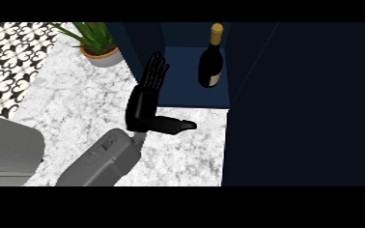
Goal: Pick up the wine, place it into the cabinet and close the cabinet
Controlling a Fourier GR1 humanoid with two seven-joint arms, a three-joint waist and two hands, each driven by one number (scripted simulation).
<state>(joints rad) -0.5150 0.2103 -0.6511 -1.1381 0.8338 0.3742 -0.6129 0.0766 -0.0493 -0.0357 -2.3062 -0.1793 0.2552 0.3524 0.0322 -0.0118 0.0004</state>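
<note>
Head view: I see the wine [211, 58] standing upright inside the cabinet [192, 84], in the upper centre of the frame, on the dark blue shelf floor and touched by nothing. One hand [146, 101] shows at centre, just left of the cabinet opening; I judge it the left, though the other forearm is out of frame. Its fingers are straight and apart, pointing up along the cabinet's left wall, the thumb stuck out to the right over the marble table [85, 101]; it holds nothing. A large dark panel [299, 101] fills the right of the frame; I take it for the open door. A potted plant [96, 43] sits upper left.

Placement looks done; closing remains. Risk: the hand, so near the opening, could get caught by the swinging door or nudge the bottle over.
</note>
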